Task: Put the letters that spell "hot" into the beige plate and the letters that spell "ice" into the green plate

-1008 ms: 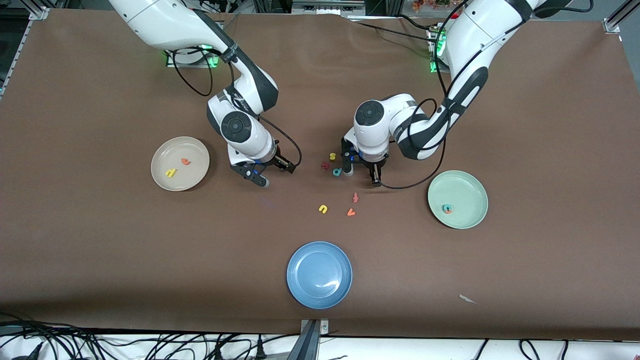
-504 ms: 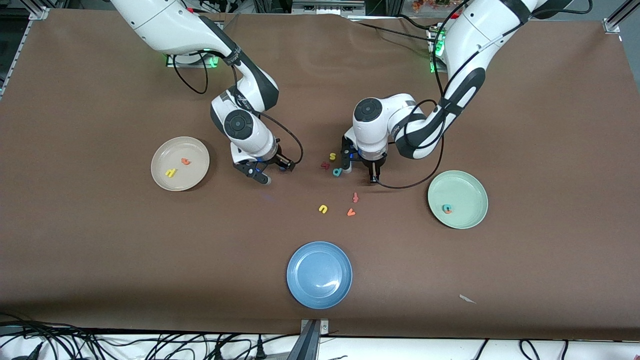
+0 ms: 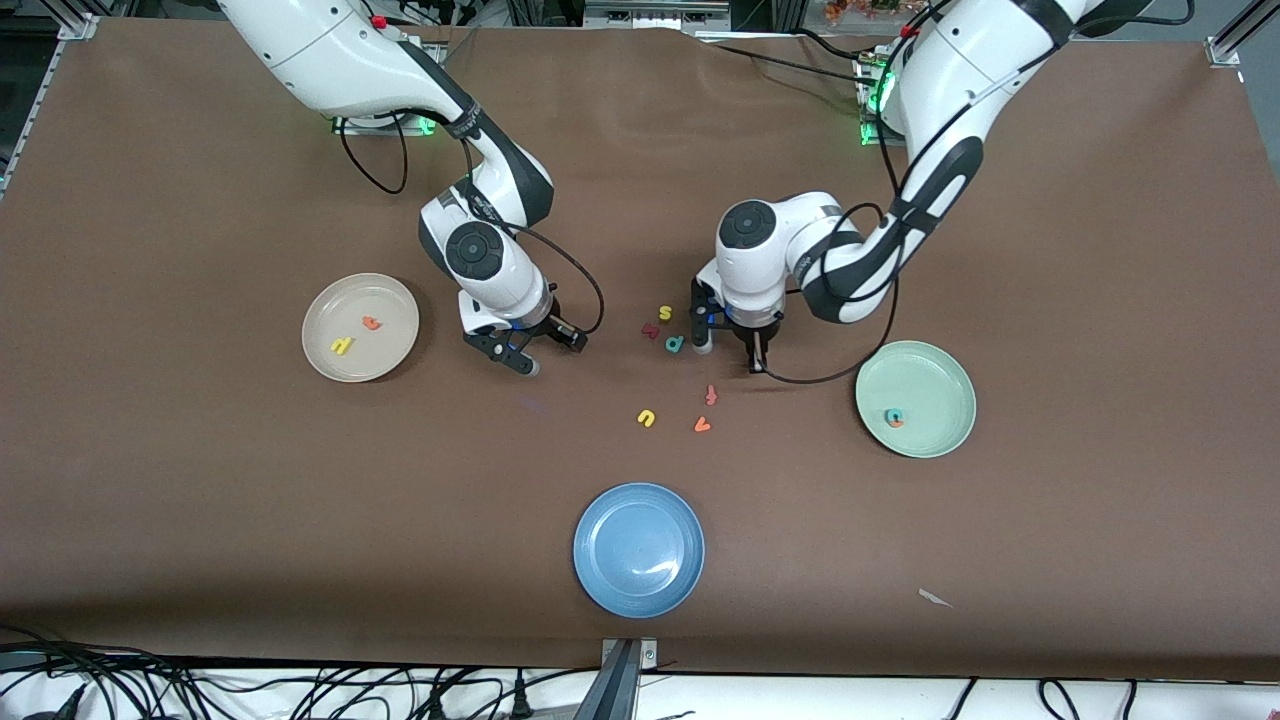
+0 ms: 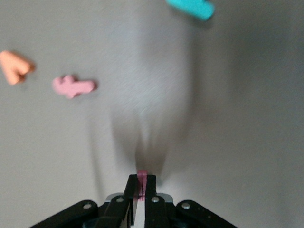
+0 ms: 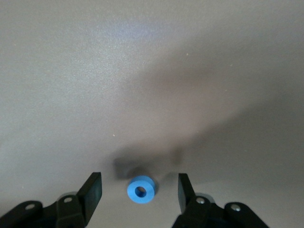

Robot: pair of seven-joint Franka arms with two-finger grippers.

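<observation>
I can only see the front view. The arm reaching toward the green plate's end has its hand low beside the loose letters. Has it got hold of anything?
Observer: Yes. The left wrist view shows the left gripper shut on the dark red i, which is pinched at its fingertips.
Operator: And the hand near the beige plate?
Observer: The right wrist view shows the right gripper open. The blue o lies on the table between its fingers, touching neither.
</observation>
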